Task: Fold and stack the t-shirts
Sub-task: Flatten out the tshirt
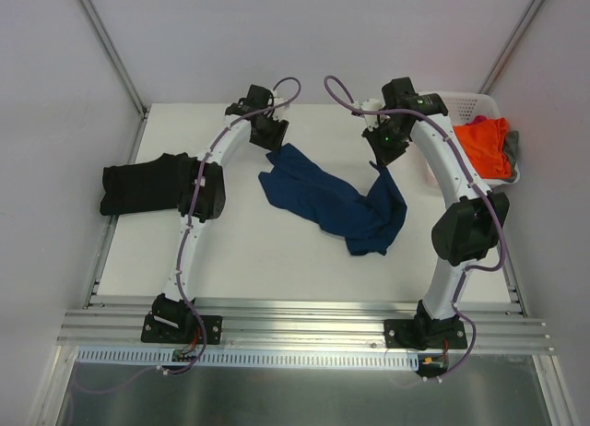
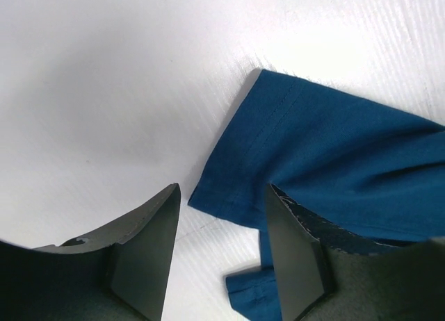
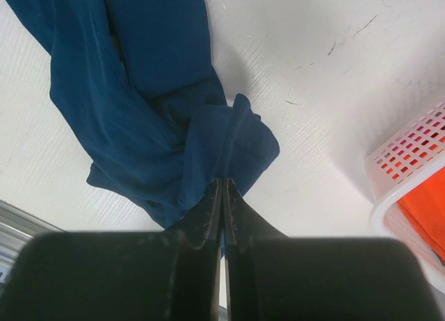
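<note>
A navy blue t-shirt (image 1: pixel 336 203) lies crumpled across the middle of the table, print hidden. My right gripper (image 1: pixel 381 159) is shut on the shirt's right edge and lifts it off the table; the cloth (image 3: pixel 174 105) hangs from the closed fingertips. My left gripper (image 1: pixel 274 142) is open and empty just above the shirt's far left corner; a hemmed sleeve edge (image 2: pixel 278 126) lies between and past its fingers (image 2: pixel 156 231). A black t-shirt (image 1: pixel 143 183) lies folded at the left table edge. An orange shirt (image 1: pixel 483 146) and a grey one (image 1: pixel 512 146) are in the basket.
The white plastic basket (image 1: pixel 470 103) stands at the back right corner; its rim shows in the right wrist view (image 3: pixel 410 161). A metal rail (image 1: pixel 304 325) runs along the near edge. White walls enclose the table.
</note>
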Motion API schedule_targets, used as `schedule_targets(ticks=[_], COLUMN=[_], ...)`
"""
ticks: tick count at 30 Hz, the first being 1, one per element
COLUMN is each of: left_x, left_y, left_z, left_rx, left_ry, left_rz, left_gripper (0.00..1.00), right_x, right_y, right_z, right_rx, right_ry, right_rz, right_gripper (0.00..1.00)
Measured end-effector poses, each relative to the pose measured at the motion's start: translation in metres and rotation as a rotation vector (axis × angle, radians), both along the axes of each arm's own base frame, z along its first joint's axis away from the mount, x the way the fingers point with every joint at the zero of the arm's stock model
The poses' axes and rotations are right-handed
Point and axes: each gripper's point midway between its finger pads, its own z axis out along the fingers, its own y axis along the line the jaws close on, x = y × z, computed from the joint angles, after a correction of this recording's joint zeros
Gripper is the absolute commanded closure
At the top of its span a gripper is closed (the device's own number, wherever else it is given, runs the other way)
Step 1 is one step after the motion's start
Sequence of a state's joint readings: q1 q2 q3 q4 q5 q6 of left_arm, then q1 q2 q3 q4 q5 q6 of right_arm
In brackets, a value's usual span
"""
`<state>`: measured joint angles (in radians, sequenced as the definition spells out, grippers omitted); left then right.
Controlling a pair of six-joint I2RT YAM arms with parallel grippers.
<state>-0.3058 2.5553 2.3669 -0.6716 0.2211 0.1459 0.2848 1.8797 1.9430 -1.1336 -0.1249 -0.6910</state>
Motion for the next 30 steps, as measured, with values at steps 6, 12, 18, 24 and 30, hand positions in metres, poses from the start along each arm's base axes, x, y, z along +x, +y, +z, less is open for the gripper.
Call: schedule_targets(ticks=[6,12,18,24,30], left_x=[0.007,0.008,0.011,0.011,0.009], left_y=[0.002,0.006,0.015,0.017,0.012], left_z=[0.014,0.014,0.013,0.013,0.014], left_rx=[0.004,0.01,0.016,0.009,-0.017], left_ry=[-0.04,-0.041,-0.04,-0.037,-0.027], left_rz=[0.012,0.021,0.038,0.041,0.025], left_gripper=[0.48,0.48,0.48,0.47,0.47], right_x=[0.003,0.006,0.006,0.006,0.006], right_y=[0.003,0.004,0.004,0.004,0.004], right_z=[-0.001,-0.004,-0.004,-0.004,-0.004], right_rx=[0.011,0.012,0.012,0.012,0.012], right_ry=[0.004,0.009,0.01,0.009,0.009], right_rz=[0.002,0.002,0.002,0.002,0.002], right_gripper=[0.99,0.99,0.99,0.99,0.99])
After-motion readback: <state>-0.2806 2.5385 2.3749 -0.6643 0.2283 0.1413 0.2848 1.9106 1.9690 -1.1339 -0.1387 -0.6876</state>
